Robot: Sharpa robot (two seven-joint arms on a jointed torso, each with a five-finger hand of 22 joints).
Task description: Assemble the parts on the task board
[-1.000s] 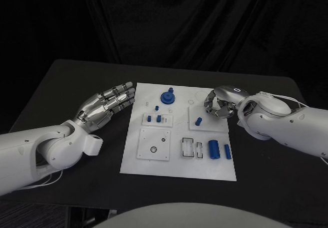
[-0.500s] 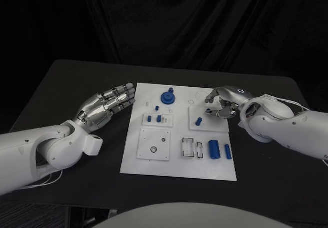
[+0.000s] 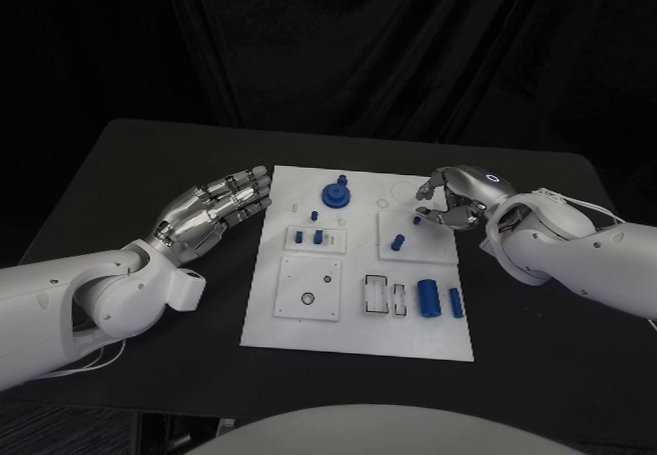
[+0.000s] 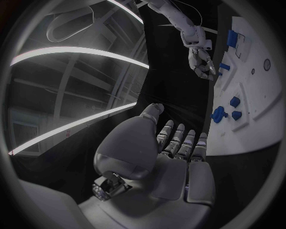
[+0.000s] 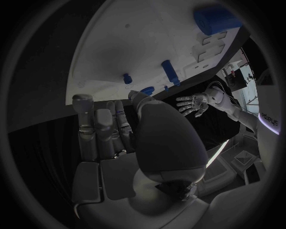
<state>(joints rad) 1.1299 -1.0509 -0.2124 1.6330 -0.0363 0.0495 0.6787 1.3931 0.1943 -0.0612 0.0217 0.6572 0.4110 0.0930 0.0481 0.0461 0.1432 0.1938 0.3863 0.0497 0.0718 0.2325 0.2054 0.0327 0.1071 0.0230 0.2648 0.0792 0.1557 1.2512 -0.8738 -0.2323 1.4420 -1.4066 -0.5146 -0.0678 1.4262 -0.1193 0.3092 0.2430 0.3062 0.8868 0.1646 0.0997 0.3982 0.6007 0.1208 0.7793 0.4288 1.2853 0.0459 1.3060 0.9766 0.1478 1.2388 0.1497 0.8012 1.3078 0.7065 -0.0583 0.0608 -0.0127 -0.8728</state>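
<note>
The white task board (image 3: 357, 329) lies mid-table. On it are a blue round part (image 3: 336, 195), small blue pegs (image 3: 312, 236), a blue peg (image 3: 397, 242) with a smaller one (image 3: 416, 220) on the upper right plate, and a blue cylinder (image 3: 429, 295) beside a slim blue bar (image 3: 456, 303). My right hand (image 3: 447, 202) hovers at the board's far right corner, fingers bent down over it and holding nothing; the left wrist view shows this right hand (image 4: 201, 59) just above a peg (image 4: 223, 67). My left hand (image 3: 214, 212) hovers with straight, closed-up fingers at the board's left edge.
The black table (image 3: 143, 171) surrounds the board, with bare room at the far side and on the right. A square plate with a round hole (image 3: 307, 287) and rectangular slots (image 3: 384, 295) take up the board's near half.
My right hand has drawn back a little to the right and uncurled, uncovering the small blue peg on the upper right plate. The left hand has not moved.
</note>
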